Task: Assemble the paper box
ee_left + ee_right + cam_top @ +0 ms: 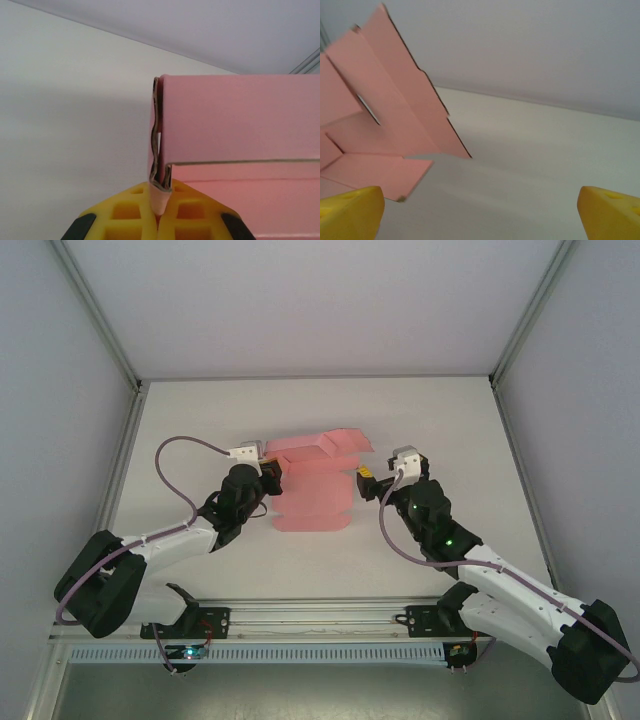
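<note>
Grip check: the left pincer [161, 202] has its yellow fingers [125, 210] pressed together on a folded, layered edge of the paper box [240, 120]. That edge stands upright out of the grip, its layers wavy and slightly parted. From it a pink panel runs off to the right, with a second panel lower and nearer the camera.

Top view: the left pincer [268, 468] sits at the far-left corner of the paper box [312, 490]. The card lies mid-tabletop [430, 420] between the two arms. Its near panel is flat and its far strip is folded up.

The right pincer [480, 215] has its fingers [350, 212] wide apart with nothing between them. From above, the right pincer [362, 481] is just beside the card's right edge; I cannot tell whether it touches. In the right wrist view the card [385, 125] lies ahead and to the left, with flaps raised and a narrow slot visible.
</note>
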`<control>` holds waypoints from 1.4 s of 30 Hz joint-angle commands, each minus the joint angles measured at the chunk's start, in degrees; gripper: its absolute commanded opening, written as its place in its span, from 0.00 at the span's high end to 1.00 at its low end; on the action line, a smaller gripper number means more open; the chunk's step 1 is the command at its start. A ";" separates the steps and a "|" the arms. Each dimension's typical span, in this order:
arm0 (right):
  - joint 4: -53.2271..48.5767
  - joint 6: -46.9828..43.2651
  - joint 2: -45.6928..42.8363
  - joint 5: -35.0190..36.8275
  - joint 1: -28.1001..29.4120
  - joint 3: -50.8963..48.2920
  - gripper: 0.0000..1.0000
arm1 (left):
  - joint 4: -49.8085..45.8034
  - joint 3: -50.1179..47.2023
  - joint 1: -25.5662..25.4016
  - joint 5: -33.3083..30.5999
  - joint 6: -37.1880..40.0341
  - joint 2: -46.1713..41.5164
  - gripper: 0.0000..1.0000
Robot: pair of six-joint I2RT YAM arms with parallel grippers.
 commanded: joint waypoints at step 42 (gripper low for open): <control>13.74 1.34 16.15 -20.15 -4.85 1.89 0.02 | 3.30 1.17 0.11 8.15 0.85 0.99 1.00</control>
